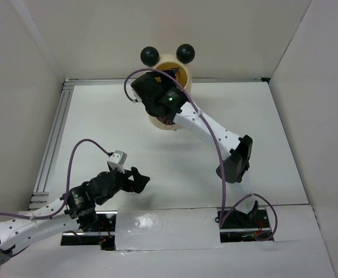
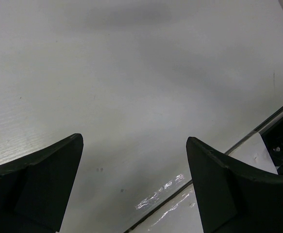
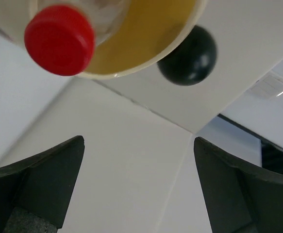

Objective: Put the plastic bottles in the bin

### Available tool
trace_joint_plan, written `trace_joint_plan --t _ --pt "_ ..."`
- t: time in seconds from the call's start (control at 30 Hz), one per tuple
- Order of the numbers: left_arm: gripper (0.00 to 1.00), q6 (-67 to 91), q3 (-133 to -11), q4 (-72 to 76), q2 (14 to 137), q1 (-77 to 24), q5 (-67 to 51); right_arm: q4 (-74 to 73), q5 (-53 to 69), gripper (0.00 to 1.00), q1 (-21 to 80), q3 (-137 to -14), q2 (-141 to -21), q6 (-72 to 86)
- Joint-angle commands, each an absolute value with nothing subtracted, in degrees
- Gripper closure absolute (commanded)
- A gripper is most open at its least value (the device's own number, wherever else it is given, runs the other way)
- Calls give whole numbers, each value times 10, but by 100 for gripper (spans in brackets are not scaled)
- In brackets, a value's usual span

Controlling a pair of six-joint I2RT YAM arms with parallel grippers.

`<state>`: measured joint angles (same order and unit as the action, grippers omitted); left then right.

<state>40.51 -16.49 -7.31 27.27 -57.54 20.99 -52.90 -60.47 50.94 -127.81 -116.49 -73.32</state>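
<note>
**Top view.** The right arm (image 1: pixel 215 128) reaches over the bin (image 1: pixel 171 61) at the far edge of the surface (image 1: pixel 267 150) and blocks most of its mouth from you. The left end effector (image 1: pixel 141 181) is near the bases, well apart from the bin.

**Left wrist view.** Your left fingers (image 2: pixel 39 184) stand apart over the white surface, holding nothing.

**Right wrist view.** The right end effector (image 3: pixel 139 141) is spread wide and empty. Above it, a red-capped bottle (image 3: pixel 58 39) sits within the bin's rim, near one black ball ear (image 3: pixel 187 56).

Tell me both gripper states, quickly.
Left gripper: open, empty.
Right gripper: open, empty; the red-capped bottle at the mouth of the bin is not gripped.
</note>
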Motion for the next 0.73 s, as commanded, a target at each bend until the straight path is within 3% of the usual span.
trace_joint_plan --t 0.0,0.17,0.23,0.33,0.53,0.7 --pt "0 395 -183 -52 278 -574 203 -533 -529 0 547 -1388 -1113 -652" --pt "0 379 -217 -52 296 -574 208 -561 -380 0 493 -1343 -991 -412" --pt "0 372 -239 -47 312 -574 208 -593 -261 0 427 -1313 -968 -349" --pt "0 365 -273 -41 341 -574 219 -586 -182 0 319 -1238 -923 -227" --pt "0 354 -348 -40 388 -569 241 -436 -228 0 284 -992 -779 -99" --pt "0 348 -410 -69 415 -569 269 -401 -251 0 290 -891 -706 -81"
